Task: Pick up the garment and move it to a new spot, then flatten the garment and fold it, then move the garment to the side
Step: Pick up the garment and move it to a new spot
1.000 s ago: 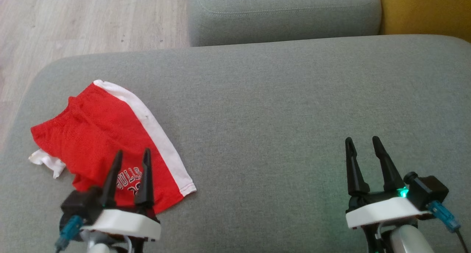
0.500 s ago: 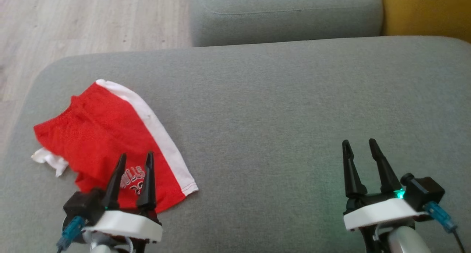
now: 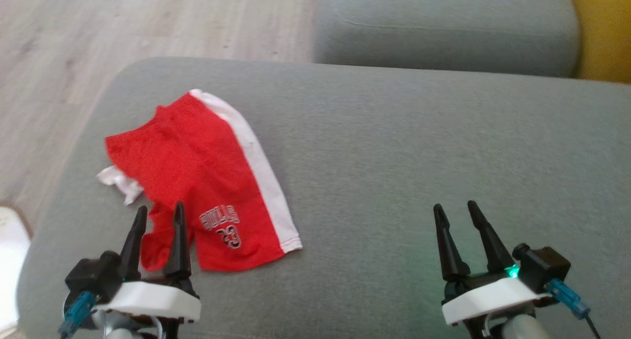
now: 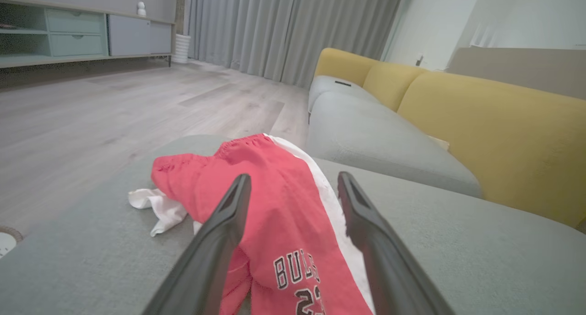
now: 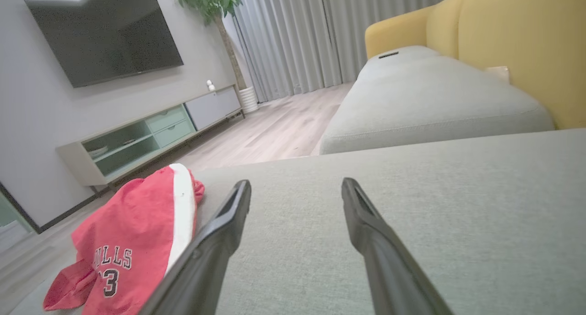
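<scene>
Red shorts (image 3: 197,171) lie rumpled on grey cushion (image 3: 394,156) beside wooden floor (image 3: 148,23); left and right jaws apart.

left gripper (image 3: 160,207) and right gripper (image 3: 454,205): long black tapered fingers (image 3: 178,245) are set on a white housing (image 3: 153,299), teal plugs (image 3: 566,293) beside it, green light (image 3: 512,271) on the right one.

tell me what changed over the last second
The head camera swung toward the robot's left, so the whole scene slid right in that view; the red shorts themselves did not move. The left gripper went along with it: its tips, earlier over the printed logo, now sit at the shorts' near left edge. Nothing was gripped or released. Both grippers stay open, the right gripper over bare grey cushion.
</scene>
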Robot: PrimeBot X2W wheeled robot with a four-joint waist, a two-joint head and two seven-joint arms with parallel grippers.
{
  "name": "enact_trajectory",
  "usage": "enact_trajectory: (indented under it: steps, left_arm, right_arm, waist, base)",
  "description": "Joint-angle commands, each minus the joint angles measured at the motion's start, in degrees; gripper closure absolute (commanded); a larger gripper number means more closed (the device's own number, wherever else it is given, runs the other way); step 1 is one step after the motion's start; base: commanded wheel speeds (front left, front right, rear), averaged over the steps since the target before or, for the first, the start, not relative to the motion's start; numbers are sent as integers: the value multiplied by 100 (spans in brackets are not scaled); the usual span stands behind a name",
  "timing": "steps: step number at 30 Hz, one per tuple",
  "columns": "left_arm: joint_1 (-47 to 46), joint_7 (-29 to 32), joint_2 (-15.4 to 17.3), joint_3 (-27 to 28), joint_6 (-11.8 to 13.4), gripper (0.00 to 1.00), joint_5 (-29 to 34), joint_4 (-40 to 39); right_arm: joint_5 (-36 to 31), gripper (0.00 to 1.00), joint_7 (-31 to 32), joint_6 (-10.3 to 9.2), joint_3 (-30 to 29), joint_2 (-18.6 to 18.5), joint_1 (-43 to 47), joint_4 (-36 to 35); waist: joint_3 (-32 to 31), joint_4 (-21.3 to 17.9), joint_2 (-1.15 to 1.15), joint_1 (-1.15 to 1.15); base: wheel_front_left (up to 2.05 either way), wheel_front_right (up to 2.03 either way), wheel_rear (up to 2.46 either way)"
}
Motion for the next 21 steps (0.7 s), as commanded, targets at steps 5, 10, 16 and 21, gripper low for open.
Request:
enact_trajectory:
  steps: [5, 10, 16, 21]
  left_arm:
    - [-156, -70, -1, 322, -8, 0, 161, -239]
    - [-136, -70, -1, 397, 14, 0, 63, -246]
    - [-113, -70, -2, 413, 47, 0, 59, -276]
    - [-118, -70, -2, 446, 56, 0, 80, -305]
  right_arm:
    - [206, 0, -78, -5, 285, -38, -144, -123]
    - [391, 0, -78, -5, 433, -38, -155, -83]
    - [431, 0, -78, -5, 500, -38, -156, -45]
    - [428, 0, -78, -5, 529, -38, -165, -28]
  waist:
    - [-78, 544, 0, 0]
    - [-115, 835, 0, 0]
    - [-143, 983, 0, 0]
    - [-126, 972, 0, 0]
  base:
    - [0, 0, 0]
    - [0, 0, 0]
    - [0, 0, 0]
    - [0, 0, 0]
